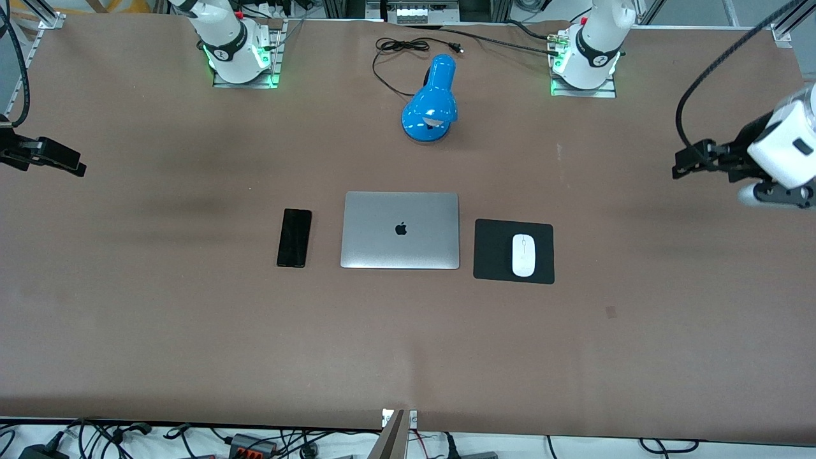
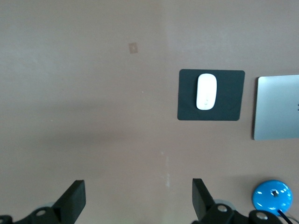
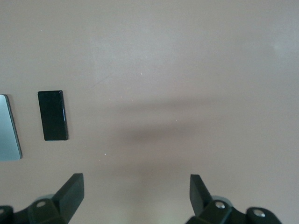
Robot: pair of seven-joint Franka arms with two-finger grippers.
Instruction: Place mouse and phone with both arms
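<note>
The white oval mouse (image 1: 523,255) lies on a black square pad (image 1: 494,252) beside a closed silver laptop (image 1: 400,230), toward the left arm's end. The slim black phone (image 1: 294,237) lies flat beside the laptop, toward the right arm's end. My left gripper (image 1: 688,160) hangs open and empty over bare table at the left arm's end, well away from the mouse (image 2: 206,91). My right gripper (image 1: 60,162) hangs open and empty over bare table at the right arm's end, well away from the phone (image 3: 53,115). Both sets of fingers (image 2: 74,198) (image 3: 72,191) stand wide apart.
A blue desk lamp (image 1: 430,102) with a black cord (image 1: 395,48) stands between the arm bases, farther from the camera than the laptop. The pad (image 2: 233,95), laptop (image 2: 278,107) and lamp (image 2: 272,196) show in the left wrist view. The laptop's edge (image 3: 8,128) shows in the right wrist view.
</note>
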